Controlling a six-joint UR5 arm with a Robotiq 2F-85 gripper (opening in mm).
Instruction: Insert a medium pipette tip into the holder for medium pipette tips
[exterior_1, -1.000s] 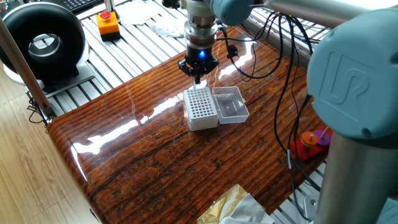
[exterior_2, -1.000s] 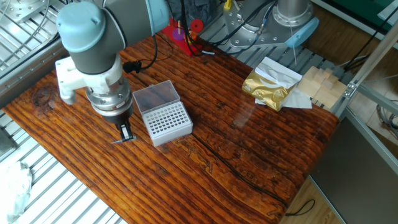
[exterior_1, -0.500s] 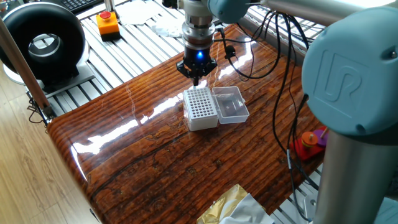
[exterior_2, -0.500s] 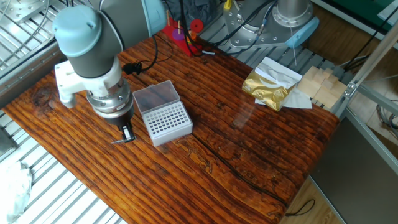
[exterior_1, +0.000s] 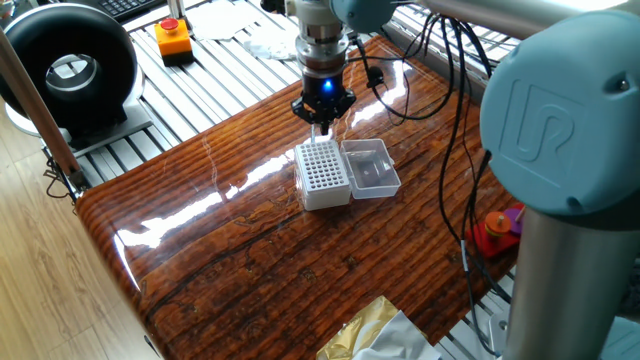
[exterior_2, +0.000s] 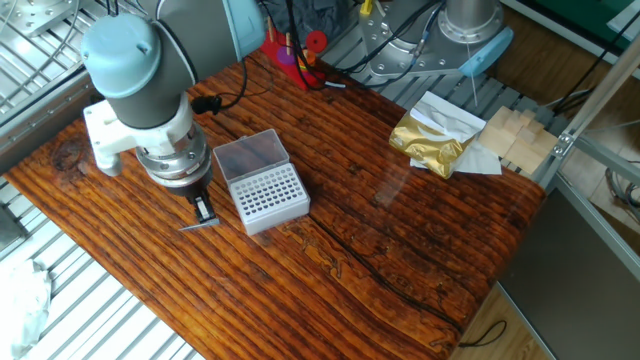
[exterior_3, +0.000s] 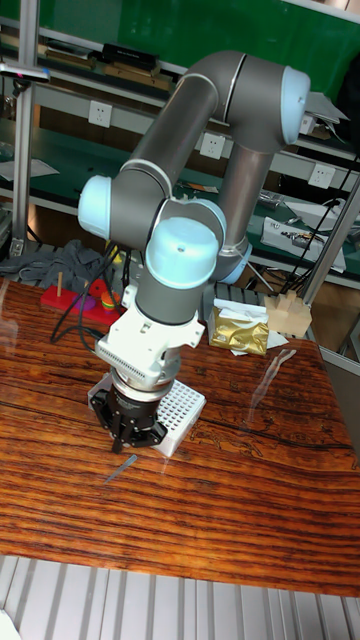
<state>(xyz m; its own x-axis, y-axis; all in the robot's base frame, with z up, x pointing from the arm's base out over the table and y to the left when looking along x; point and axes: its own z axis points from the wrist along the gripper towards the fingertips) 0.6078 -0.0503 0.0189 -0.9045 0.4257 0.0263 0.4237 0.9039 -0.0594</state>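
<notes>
The holder for medium pipette tips (exterior_1: 320, 172) (exterior_2: 267, 197) (exterior_3: 178, 412) is a white box with a grid of holes; its clear lid (exterior_1: 370, 166) (exterior_2: 250, 155) lies open beside it. A medium pipette tip (exterior_2: 198, 226) (exterior_3: 121, 468) lies flat on the wooden table, close to the holder's side. My gripper (exterior_1: 322, 125) (exterior_2: 203, 212) (exterior_3: 128, 446) points straight down just over the tip, its fingertips a little above the table. The fingers look drawn together, and the tip shows on the wood below them rather than lifted.
A red stand with purple pieces (exterior_2: 293, 52) (exterior_1: 497, 228) sits at the table's edge. Gold foil and white paper (exterior_2: 432, 137) lie near a corner. Black cables (exterior_1: 420, 90) trail over the table behind the holder. An orange button box (exterior_1: 173, 38) sits off the table.
The wrist has shifted only slightly above the tip. The tip and the holder have stayed where they were.
</notes>
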